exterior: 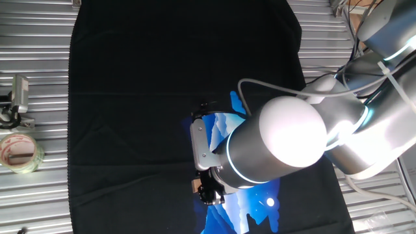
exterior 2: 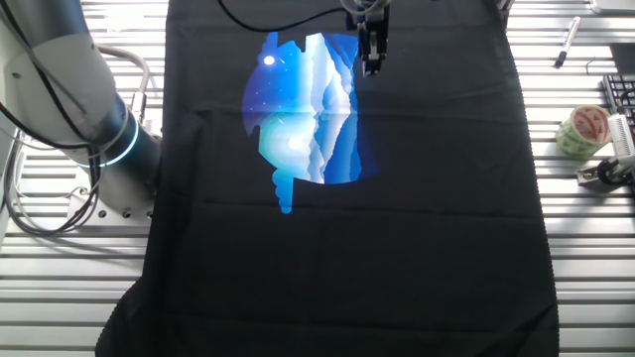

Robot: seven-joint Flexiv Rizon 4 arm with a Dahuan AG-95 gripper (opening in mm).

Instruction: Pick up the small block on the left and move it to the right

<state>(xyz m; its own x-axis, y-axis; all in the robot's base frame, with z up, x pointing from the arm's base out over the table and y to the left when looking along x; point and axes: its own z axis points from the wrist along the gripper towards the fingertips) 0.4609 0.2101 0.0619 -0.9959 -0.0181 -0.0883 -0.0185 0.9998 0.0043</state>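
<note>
The small block (exterior: 194,186) shows as a tiny tan cube at the left side of my gripper (exterior: 205,191), low over the black cloth beside the blue print. The dark fingers sit close together against it, and the gripper looks shut on it. The arm's large round body (exterior: 279,140) hides most of the gripper from above. In the other fixed view the gripper (exterior 2: 370,65) hangs at the top edge of the cloth with its fingers narrow and pointing down. The block is hidden there.
A black T-shirt (exterior 2: 397,218) with a blue-white print (exterior 2: 303,114) covers the slatted metal table. A roll of clear tape (exterior: 19,153) and a metal clip (exterior: 16,101) lie off the cloth. The robot's base (exterior 2: 69,109) stands beside the cloth.
</note>
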